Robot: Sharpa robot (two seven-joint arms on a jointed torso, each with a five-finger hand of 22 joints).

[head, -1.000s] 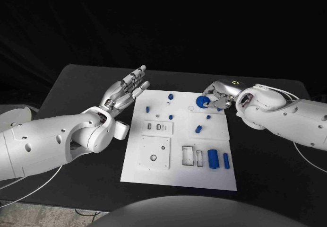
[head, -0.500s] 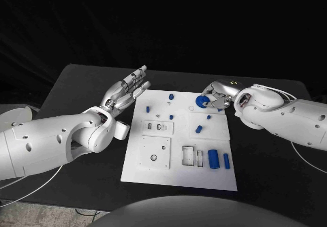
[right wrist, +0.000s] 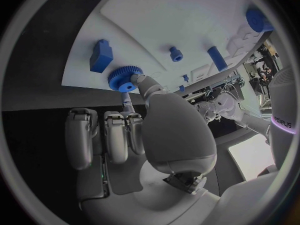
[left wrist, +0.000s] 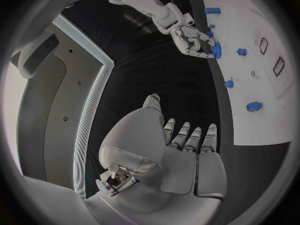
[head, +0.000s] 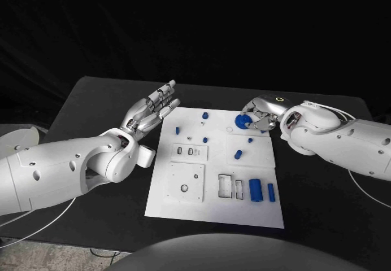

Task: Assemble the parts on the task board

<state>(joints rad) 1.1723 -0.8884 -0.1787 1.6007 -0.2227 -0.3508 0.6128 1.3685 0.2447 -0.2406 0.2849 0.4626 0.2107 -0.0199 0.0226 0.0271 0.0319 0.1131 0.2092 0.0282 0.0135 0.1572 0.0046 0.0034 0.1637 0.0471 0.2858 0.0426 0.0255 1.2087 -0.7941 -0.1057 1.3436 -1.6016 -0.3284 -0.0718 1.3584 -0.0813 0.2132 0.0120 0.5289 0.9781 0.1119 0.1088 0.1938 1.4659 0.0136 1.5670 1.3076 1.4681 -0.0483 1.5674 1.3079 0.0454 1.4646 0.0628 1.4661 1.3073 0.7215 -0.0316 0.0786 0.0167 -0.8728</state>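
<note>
- Task board (head: 213, 197): white plate lying flat mid-tabletop (head: 326, 192), long axis running near to far.
- Near end of the board, toward 5 o'clock: two blue cylinders side by side, the fat one (head: 255, 189) just left of the slim one (head: 270, 192), next to the rectangular slots (head: 225, 186).
- Near-left: square panel with a small round hole (head: 184, 188).
- Mid-board: short blue peg (head: 238, 153) standing on the surface; two small slots (head: 185, 151) at its 9 o'clock.
- Far half: small blue pegs standing, one by the left edge (head: 177, 130), one near the middle (head: 204, 139), one at the far edge (head: 204, 115).
- Left hand (head: 151, 110): off the board at its 10 o'clock, above the tabletop, palm open, fingers (left wrist: 190, 137) straight and lying close alongside one another, holding nothing, clear of the board.
- Right hand (head: 262, 112): at the board's far-right corner, about 1 o'clock. Thumb and a fingertip pinch the blue gear (head: 242, 121); other fingers curled beside it.
- Right wrist view: gear (right wrist: 125, 78) sits at the board's edge, a toothed disc with a centre hub, the fingertips on its rim. Cannot tell if it is seated on the board or slightly lifted.
- Same view: blue block (right wrist: 100, 55) just beside the gear, small stud (right wrist: 176, 53) and blue peg (right wrist: 217, 58) further along the board.
</note>
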